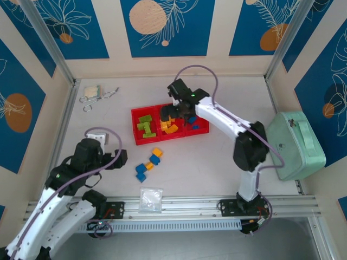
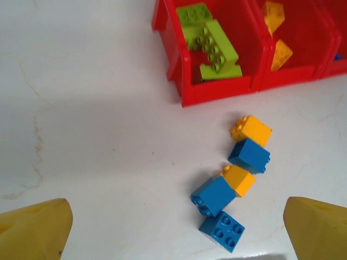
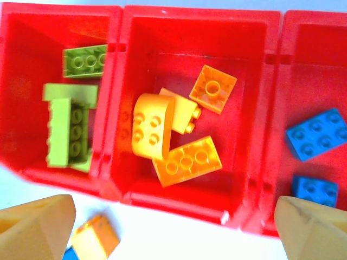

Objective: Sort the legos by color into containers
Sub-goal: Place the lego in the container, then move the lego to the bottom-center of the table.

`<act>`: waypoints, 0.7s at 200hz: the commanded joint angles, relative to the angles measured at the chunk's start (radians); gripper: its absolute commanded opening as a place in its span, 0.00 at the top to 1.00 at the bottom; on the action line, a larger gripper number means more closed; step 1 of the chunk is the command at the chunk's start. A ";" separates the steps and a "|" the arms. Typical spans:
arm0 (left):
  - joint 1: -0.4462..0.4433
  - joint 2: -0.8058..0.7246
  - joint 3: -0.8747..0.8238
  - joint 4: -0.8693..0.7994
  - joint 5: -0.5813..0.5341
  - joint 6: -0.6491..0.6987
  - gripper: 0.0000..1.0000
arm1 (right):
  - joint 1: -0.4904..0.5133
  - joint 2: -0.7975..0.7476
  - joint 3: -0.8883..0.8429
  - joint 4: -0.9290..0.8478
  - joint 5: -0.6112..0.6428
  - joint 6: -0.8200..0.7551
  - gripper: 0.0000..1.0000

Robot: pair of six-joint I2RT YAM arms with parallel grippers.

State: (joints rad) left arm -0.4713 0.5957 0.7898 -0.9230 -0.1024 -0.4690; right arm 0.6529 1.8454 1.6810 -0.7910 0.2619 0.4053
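Top external view shows the job well along: the tray (image 1: 135, 122) holds many bricks, but five legos (image 1: 148, 164), three blue and two orange, lie on the tabletop (image 1: 206, 168) near it. Green bricks (image 3: 70, 124) sit in the left box, orange bricks (image 3: 162, 130) in the middle, blue bricks (image 3: 317, 132) in the right. Right jaws hang wide apart over the middle box, holding nothing. Left jaws gape near the loose legos, empty too.
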 commanded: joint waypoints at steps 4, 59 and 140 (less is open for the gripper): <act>-0.002 0.099 -0.024 0.030 0.166 -0.105 0.01 | -0.016 -0.171 -0.142 0.009 -0.026 0.037 0.04; -0.090 0.190 -0.081 0.001 0.132 -0.273 0.04 | -0.087 -0.456 -0.498 0.128 -0.145 0.120 0.05; -0.198 0.411 -0.058 0.092 0.197 -0.279 0.07 | -0.108 -0.532 -0.681 0.163 -0.184 0.184 0.05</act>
State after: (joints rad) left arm -0.6518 0.9478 0.6930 -0.8474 0.0612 -0.7773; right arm 0.5411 1.3567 1.0222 -0.6415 0.1032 0.5526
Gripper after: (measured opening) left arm 0.929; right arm 0.952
